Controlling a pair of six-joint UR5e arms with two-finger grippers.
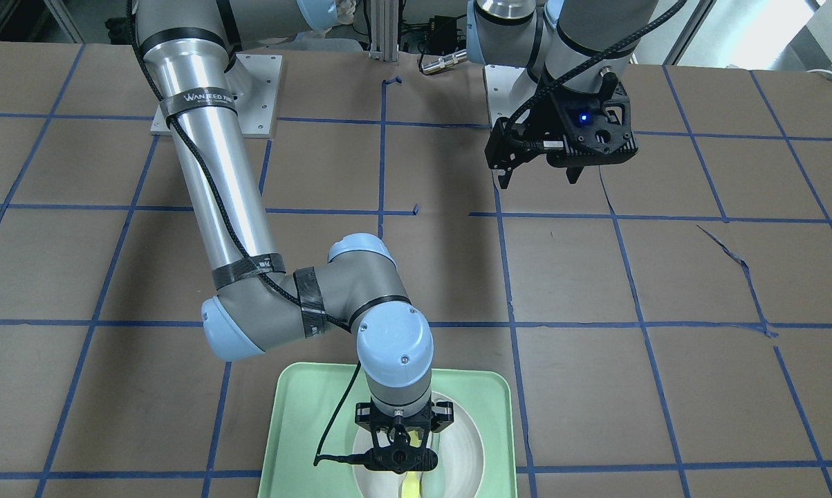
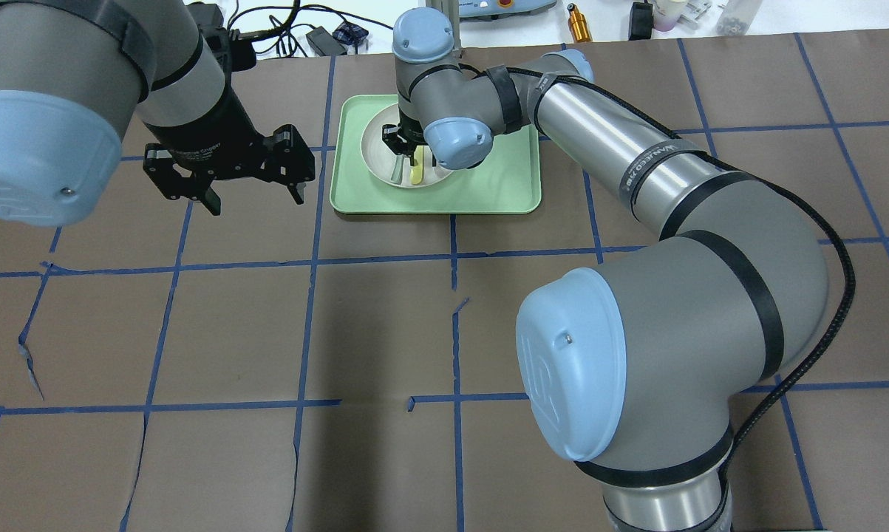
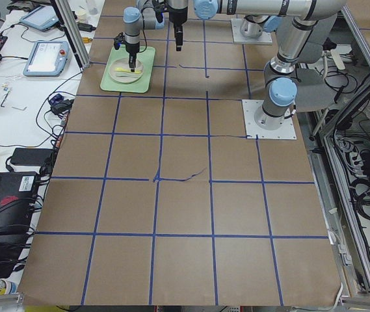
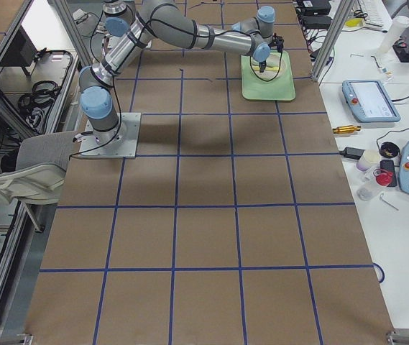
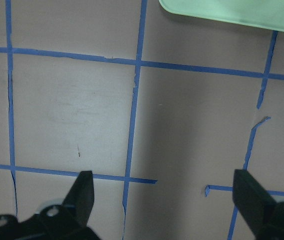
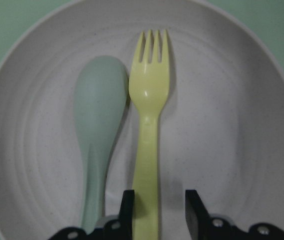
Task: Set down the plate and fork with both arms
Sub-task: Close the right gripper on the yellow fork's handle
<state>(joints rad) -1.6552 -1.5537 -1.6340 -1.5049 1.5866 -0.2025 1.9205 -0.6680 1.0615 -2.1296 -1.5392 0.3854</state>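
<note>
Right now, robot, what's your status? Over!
Left gripper open, over table. Right gripper open, fingers straddling fork handle on plate. Spoon close beside fork.

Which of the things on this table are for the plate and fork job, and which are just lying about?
For the job: plate, fork, right tool (open, astride the fork's handle), left tool (open, empty).
Lying about: grey-green spoon beside the fork on the plate, mint-green tray under the plate.

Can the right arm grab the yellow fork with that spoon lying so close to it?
Probably yes. The right gripper hangs open over the plate, one finger on each side of the fork handle. The spoon lies just outside them, so it should not get pinched too.
</note>
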